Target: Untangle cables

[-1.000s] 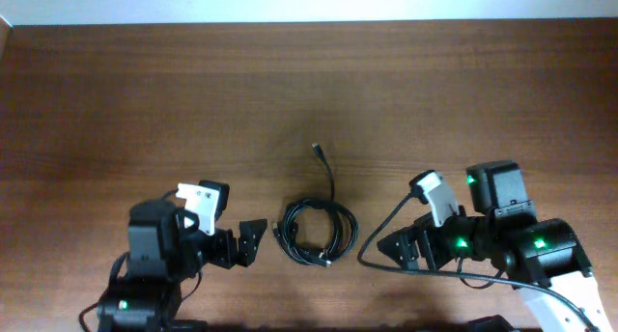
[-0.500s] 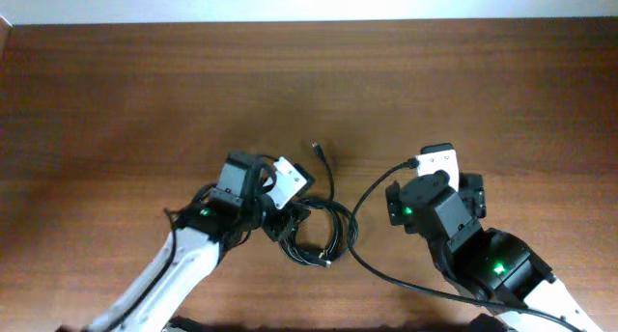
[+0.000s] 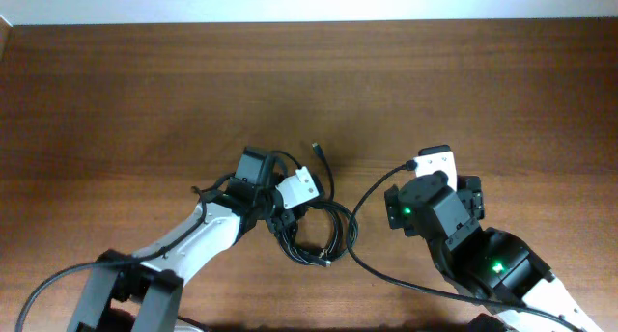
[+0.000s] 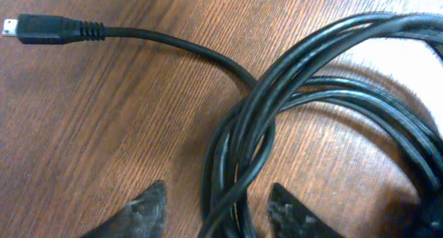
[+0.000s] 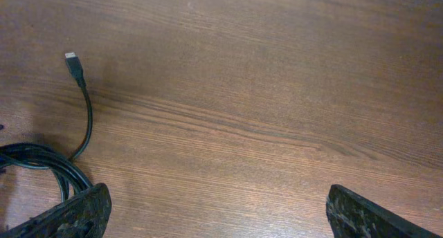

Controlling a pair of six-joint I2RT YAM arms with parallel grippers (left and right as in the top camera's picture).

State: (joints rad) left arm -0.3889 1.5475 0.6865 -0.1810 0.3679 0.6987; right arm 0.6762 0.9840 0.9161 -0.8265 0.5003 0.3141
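Note:
The cables (image 3: 344, 226) lie as one black coil in the middle of the table, with one free end running out to a small silver-tipped plug (image 3: 316, 150). My left gripper (image 3: 282, 216) is down at the coil's left side. In the left wrist view its fingertips (image 4: 156, 196) stand on either side of the bundled strands (image 4: 311, 65), with wood showing on both sides, so it is open. The plug (image 4: 52, 29) lies to the upper left. My right gripper (image 5: 220, 210) is wide open over bare wood, with the coil (image 5: 41, 158) and plug (image 5: 73, 65) to its left.
A thicker black wire (image 3: 365, 216) from the right arm (image 3: 430, 211) arcs down the table just right of the coil. The table's far edge (image 3: 309, 21) runs along the top, with brown wood on all sides of the coil.
My left arm has reached in from the lower left to the coil, and its jaws have narrowed around the strands. The right arm swung up beside the coil, then held still.

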